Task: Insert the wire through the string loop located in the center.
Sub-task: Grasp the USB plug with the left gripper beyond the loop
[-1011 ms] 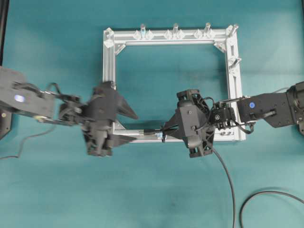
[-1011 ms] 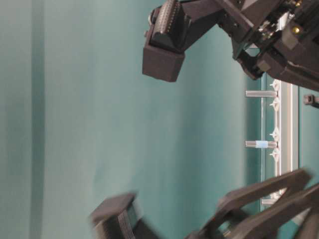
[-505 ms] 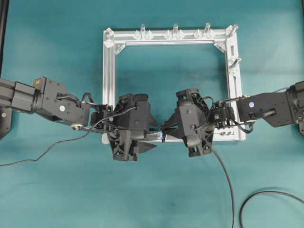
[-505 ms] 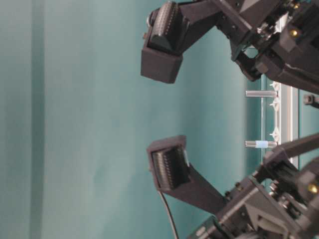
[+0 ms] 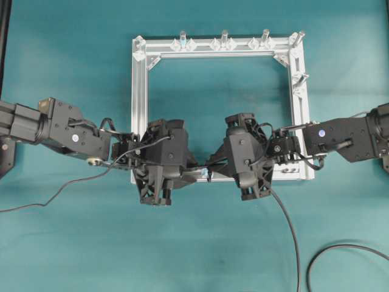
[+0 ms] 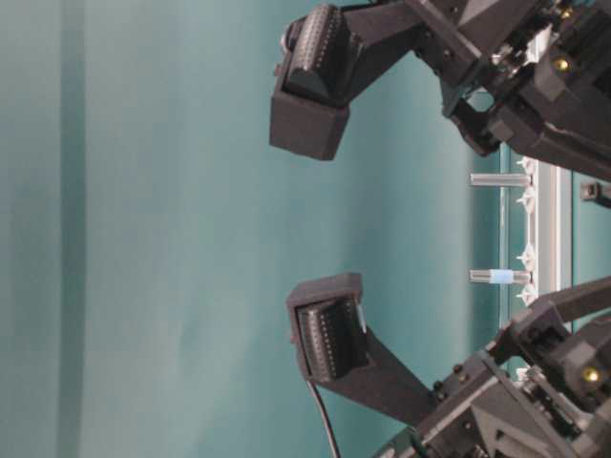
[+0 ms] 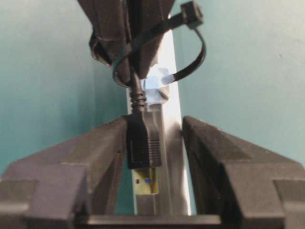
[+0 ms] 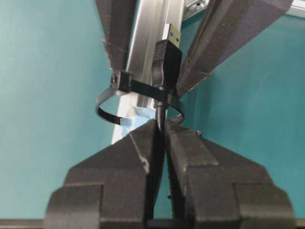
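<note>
While the right end effector pinches the wire behind its plug, the plug lies along the frame bar, through the string loop, tip toward the half-closed left end effector, above the teal counter.

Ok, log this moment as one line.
wire: plug through string loop | right claw: shut on wire | left claw: straddling plug, not gripping

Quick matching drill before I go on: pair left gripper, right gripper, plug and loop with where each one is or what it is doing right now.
1 left gripper
2 right gripper
3 plug
4 loop

a shut on the cable
b around the frame bar, cable passing through it
c open, fingers either side of the plug
d past the loop, between the open fingers

Pairs: 1-c, 2-a, 3-d, 4-b
</note>
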Robot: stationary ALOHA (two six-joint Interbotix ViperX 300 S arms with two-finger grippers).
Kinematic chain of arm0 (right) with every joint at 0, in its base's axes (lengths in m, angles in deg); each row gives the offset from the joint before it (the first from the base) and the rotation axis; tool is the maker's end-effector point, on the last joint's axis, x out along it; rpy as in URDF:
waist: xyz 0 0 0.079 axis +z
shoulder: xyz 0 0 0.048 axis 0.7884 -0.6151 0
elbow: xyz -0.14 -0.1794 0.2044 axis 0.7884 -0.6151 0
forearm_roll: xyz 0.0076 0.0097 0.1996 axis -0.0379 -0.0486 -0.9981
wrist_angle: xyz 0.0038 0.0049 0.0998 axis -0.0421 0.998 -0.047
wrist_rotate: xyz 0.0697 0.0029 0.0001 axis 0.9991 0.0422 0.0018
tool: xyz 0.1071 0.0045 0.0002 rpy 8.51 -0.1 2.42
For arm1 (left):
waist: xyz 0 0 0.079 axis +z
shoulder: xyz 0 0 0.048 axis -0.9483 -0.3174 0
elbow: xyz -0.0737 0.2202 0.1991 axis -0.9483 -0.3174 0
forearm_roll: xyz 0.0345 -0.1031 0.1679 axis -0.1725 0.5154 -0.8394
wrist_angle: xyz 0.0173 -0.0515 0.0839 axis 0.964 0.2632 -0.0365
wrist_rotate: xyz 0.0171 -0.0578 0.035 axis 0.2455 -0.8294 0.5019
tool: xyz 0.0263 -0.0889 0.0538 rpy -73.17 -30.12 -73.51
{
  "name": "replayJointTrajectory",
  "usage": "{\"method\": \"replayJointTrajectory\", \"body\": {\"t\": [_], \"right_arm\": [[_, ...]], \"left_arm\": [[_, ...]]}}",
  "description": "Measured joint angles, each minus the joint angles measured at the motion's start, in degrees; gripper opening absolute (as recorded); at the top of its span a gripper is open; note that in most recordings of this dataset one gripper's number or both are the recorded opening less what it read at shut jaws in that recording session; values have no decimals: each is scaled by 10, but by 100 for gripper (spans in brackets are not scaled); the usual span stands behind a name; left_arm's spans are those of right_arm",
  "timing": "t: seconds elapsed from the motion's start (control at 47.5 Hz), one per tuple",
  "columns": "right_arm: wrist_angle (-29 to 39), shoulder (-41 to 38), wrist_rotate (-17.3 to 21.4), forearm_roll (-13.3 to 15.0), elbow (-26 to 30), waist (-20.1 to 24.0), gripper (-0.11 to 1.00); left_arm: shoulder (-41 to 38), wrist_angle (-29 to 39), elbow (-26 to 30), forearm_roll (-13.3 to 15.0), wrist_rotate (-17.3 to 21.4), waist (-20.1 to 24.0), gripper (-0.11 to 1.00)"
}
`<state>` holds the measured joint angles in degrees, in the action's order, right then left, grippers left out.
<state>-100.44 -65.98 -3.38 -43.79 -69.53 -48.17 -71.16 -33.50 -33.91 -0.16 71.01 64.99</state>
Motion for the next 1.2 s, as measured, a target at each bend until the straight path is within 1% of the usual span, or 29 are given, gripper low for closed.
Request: {"method": "replayJointTrajectory", "body": {"t": [0.042,0.126,0.147,0.737,0.884,0.989,1.074,1.2], "right_arm": [[0,0,0,0,0,0,7],[0,0,-1,0,1,1,7],[0,0,-1,0,0,1,7],[-7,0,-4,0,0,1,7],[-13,0,-7,12,0,1,7],[-14,0,-6,33,0,0,7],[-12,0,-5,39,0,0,7],[-11,0,-5,40,0,0,7]], "left_arm": [[1,0,0,0,1,1,36],[4,0,1,0,1,2,23],[4,0,0,0,1,2,21],[4,9,1,0,2,2,21],[4,10,0,0,2,2,21],[5,10,1,0,2,1,21],[4,9,1,0,2,1,21],[5,10,0,0,2,1,21]]}}
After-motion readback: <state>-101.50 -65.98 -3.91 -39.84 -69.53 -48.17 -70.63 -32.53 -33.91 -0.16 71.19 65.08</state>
